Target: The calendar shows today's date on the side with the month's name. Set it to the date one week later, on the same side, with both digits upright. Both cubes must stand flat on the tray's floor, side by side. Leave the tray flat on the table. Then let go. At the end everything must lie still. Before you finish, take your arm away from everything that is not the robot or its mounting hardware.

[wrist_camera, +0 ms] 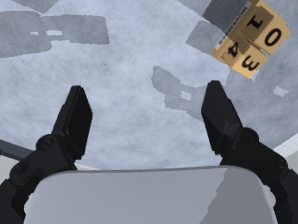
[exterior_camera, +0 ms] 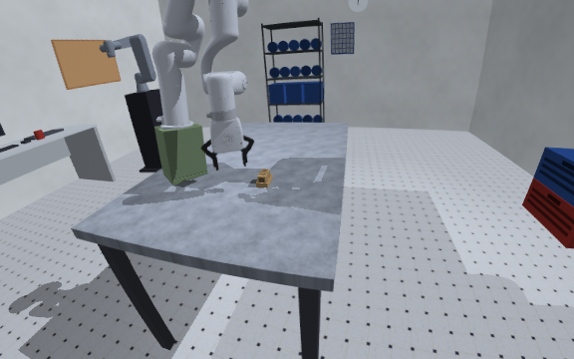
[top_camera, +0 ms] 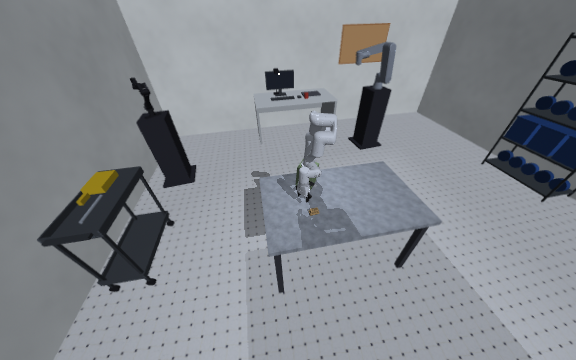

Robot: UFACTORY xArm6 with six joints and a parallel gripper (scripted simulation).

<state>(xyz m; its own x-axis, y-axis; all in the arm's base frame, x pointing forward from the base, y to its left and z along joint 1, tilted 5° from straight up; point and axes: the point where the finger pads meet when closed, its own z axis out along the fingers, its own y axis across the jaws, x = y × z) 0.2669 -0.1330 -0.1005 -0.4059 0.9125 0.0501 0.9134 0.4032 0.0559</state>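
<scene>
The calendar [top_camera: 313, 211] [exterior_camera: 264, 178] [wrist_camera: 250, 35] is a small wooden tray with two tan cubes side by side, standing on the grey table [top_camera: 383, 200] [exterior_camera: 227, 224]. In the wrist view the cubes' tops read 0 and 3, and digits that look like 1 and 4 show on the side with the month's name. My gripper [exterior_camera: 229, 161] [wrist_camera: 146, 97] [top_camera: 308, 196] is open and empty. It hangs a little above the table, to the left of the calendar in the exterior view, apart from it. In the wrist view the calendar lies beyond the right finger, at the upper right.
The arm's green base block [exterior_camera: 181, 154] stands on the table just left of the gripper. A thin pale strip [exterior_camera: 321, 173] on the table to the right of the calendar is only a gap in the arm's shadow. A desk, a cart, shelves and a second arm stand away from the table.
</scene>
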